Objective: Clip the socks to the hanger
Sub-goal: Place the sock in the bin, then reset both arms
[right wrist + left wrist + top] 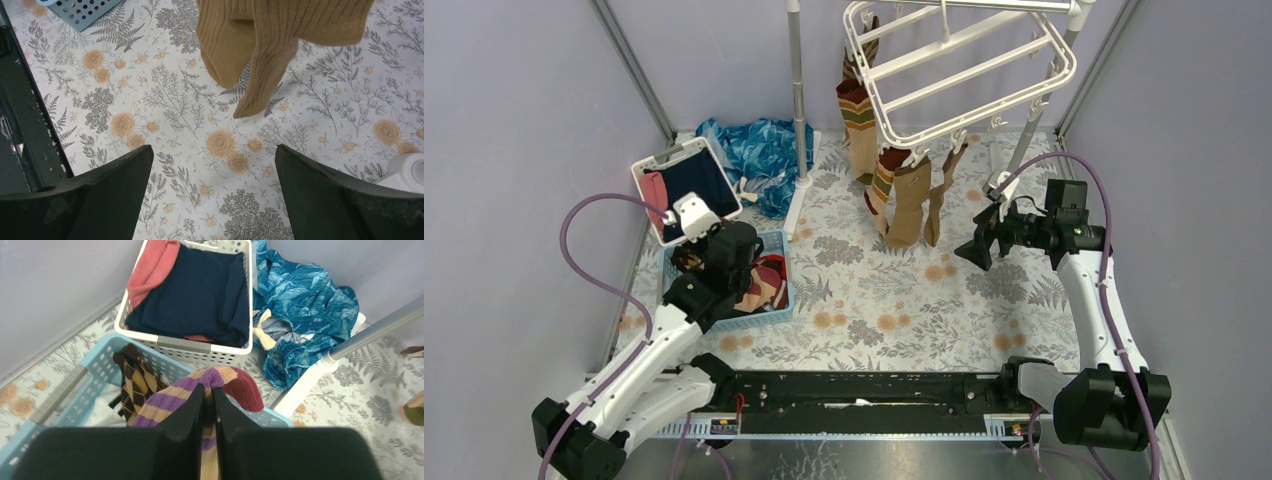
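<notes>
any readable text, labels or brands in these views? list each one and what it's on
"SH…": small white lettering on the blue patterned cloth. Only the first letters can be read; the rest is too blurred.
No text shows on the striped sock, the white basket or the blue basket.
Marks on the black rail are too small to read.

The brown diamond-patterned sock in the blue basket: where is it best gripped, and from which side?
Probably its upper end, from above: the diamond-patterned sock lies inside the blue basket, whose walls block the sides, and that end stands clear of the purple-striped sock beside it.
</notes>
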`<move>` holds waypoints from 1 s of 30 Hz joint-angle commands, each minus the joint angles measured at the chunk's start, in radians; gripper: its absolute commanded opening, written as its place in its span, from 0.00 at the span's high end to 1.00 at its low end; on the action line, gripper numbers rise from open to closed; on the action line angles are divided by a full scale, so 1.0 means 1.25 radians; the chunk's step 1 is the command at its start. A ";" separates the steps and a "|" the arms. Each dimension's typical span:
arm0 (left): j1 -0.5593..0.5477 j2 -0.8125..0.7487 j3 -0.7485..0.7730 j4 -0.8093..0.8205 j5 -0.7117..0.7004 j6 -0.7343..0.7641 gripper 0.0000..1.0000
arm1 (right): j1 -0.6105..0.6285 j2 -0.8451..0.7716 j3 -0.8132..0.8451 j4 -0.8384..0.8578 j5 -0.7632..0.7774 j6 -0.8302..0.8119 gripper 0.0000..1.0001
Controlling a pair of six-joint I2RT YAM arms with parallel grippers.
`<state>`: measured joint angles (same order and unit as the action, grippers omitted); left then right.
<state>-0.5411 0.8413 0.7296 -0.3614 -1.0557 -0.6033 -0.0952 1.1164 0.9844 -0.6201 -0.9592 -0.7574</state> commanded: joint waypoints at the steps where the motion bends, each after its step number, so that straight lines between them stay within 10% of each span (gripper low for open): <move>1: 0.008 0.001 0.000 -0.131 -0.021 -0.162 0.70 | -0.008 -0.012 0.009 -0.016 -0.013 -0.014 0.00; 5: 0.009 -0.018 0.029 -0.198 -0.015 -0.207 0.19 | -0.016 -0.014 0.011 -0.017 -0.014 -0.013 0.00; 9: 0.008 -0.074 0.054 -0.203 0.056 -0.201 0.02 | -0.029 -0.020 0.011 -0.018 -0.027 -0.010 0.00; 14: 0.008 -0.175 0.041 -0.131 0.229 -0.112 0.01 | -0.030 -0.026 -0.002 -0.015 -0.105 -0.020 0.00; 20: 0.009 -0.349 -0.122 0.160 0.709 0.135 0.01 | -0.031 -0.019 -0.035 0.093 -0.122 0.072 0.00; 30: 0.008 -0.315 -0.177 0.226 0.824 0.111 0.01 | -0.029 0.015 -0.072 0.280 -0.124 0.232 0.00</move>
<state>-0.5358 0.4278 0.5228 -0.1871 -0.1589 -0.4892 -0.1303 1.1385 0.8978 -0.3523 -1.0916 -0.5346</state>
